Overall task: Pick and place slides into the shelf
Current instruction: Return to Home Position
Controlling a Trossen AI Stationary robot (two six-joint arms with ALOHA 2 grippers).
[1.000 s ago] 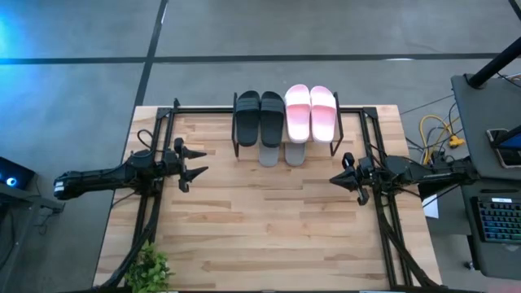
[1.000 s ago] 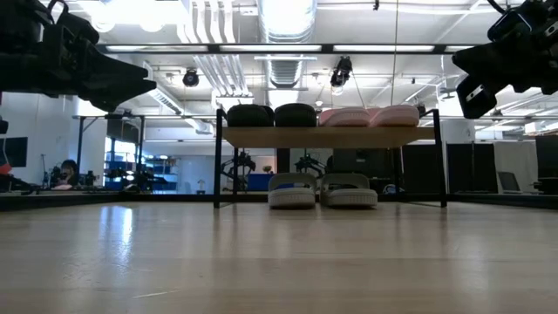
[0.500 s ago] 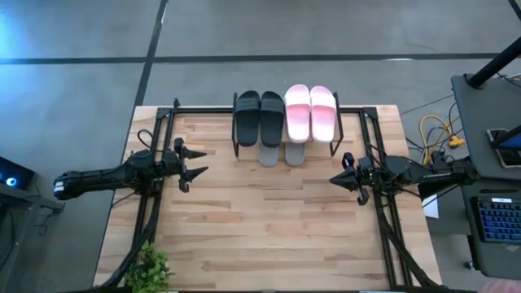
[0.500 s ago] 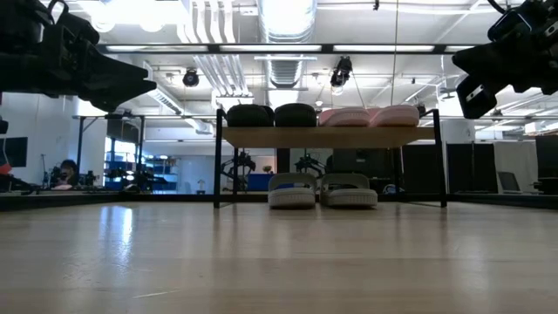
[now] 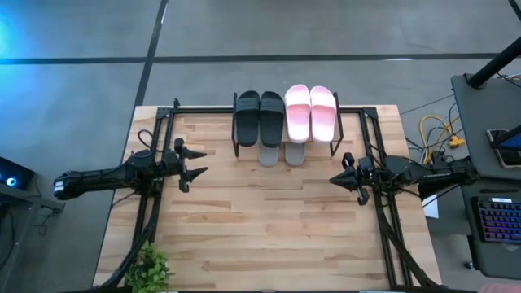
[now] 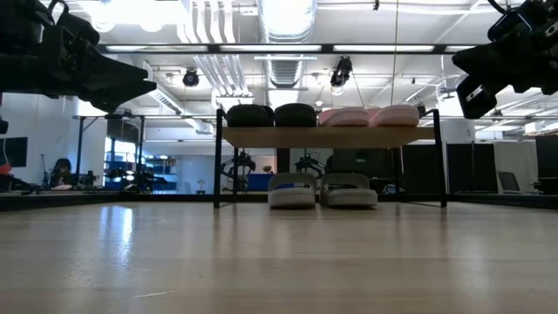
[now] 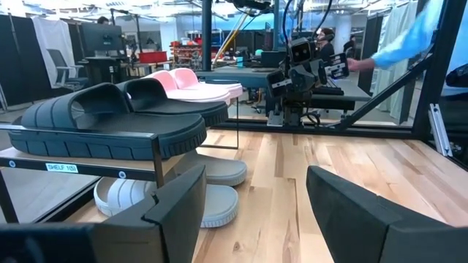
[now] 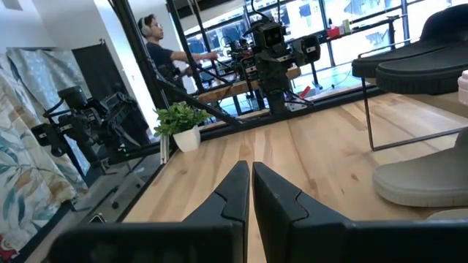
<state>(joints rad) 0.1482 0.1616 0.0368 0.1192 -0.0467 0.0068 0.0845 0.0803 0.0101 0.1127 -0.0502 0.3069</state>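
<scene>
Slides sitting on and under shelf | I am holding left fingers partly apart, gripping nothing | right fingers pressing together, empty

Desk: light wood plank top in a dark frame, standing on a grey floor crossed by dark lines. Potted plant: small, green, at the desk's lower left corner in the high view; keyboard and yellow cables lie off the desk's right side. Room beyond: white ceiling ducts; one seated person, far left in the low view.
</scene>
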